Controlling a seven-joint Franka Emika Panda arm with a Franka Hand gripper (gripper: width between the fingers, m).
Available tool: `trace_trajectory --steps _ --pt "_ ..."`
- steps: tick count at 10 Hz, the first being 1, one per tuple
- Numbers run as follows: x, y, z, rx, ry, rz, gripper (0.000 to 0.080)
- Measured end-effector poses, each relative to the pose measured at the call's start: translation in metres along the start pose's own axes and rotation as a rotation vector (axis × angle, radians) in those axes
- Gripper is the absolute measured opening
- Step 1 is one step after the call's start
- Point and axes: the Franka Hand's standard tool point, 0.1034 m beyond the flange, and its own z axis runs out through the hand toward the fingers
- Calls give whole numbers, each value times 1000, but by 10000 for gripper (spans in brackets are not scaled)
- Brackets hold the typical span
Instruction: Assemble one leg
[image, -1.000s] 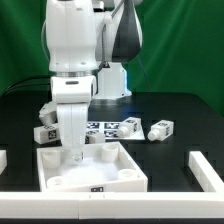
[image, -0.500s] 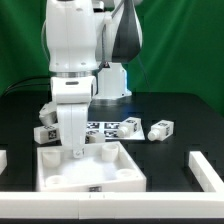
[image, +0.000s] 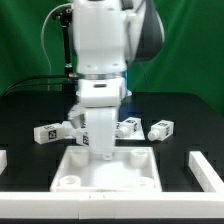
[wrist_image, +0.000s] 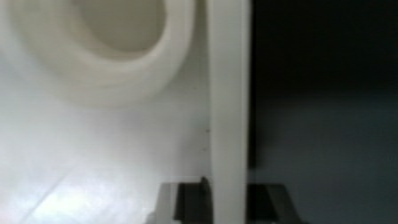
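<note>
- Running along the nearest edge of the black table (image: 30, 172) is a low white bar (image: 30, 199). A shorter white block (image: 206, 168) lies at the exterior view's right.
- Just behind the bar sits the large white square tray (image: 125, 172), flat on the table, with a round socket (image: 68, 183) in its near corner.
- The gripper (image: 99, 152) points straight down at the tray's far wall. In the wrist view its dark fingers (wrist_image: 185, 203) sit closed against both sides of that thin upright wall (wrist_image: 228, 100), so it is clamped on the tray (wrist_image: 107, 140) and on nothing else. One round socket (wrist_image: 125, 35) shows inside and bare dark table outside.
- Beyond the tray, none of the legs is in the grip. The first leg (image: 43, 133) lies at the exterior view's left, well apart from the tray. The second leg (image: 128, 126) is just beside the arm, and the third leg (image: 160, 129) is near it, further right.
- A tagged white piece (image: 71, 127) shows partly behind the gripper; what it is cannot be told.
- The white arm (image: 100, 50) rises in front of a green backdrop (image: 25, 40).
</note>
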Motion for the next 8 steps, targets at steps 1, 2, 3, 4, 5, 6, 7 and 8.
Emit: trace_trajectory --steps 1,2,3,4,5,6,7,8 --pt "18 1 2 -4 13 -28 50" --pt "28 3 4 -20 26 -54 50" --pt "38 3 5 -15 35 -77 51" --pt "37 3 5 -13 36 -75 51" --pt "37 3 5 -13 36 -74 51" --pt "37 3 5 -13 36 -74 51" --pt "37 3 5 -13 36 -74 51" --pt "36 3 5 -14 36 -84 51"
